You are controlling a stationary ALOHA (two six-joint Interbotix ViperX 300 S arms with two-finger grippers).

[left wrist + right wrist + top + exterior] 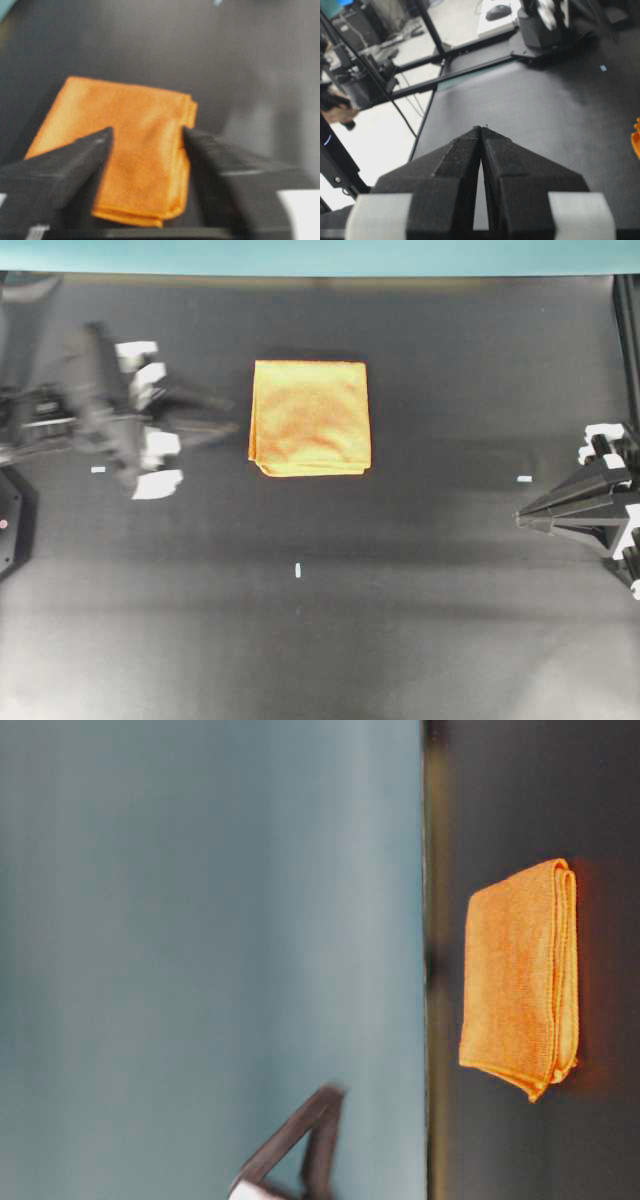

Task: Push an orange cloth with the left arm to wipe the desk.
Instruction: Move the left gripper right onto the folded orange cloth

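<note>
Cloth (310, 418), orange and folded roughly square, lies flat on the desk (420, 620) just above centre in the overhead view, toward twelve o'clock. Left gripper (232, 416) sits at the cloth's nine o'clock, blurred, its jaws standing about half open and holding nothing; its tips are just beside the cloth's left edge, and contact cannot be told. From the left wrist view the cloth shows between the two black fingers (75, 160). Right gripper (521, 516) rests near three o'clock, well apart from the cloth, jaws pressed together and empty.
</note>
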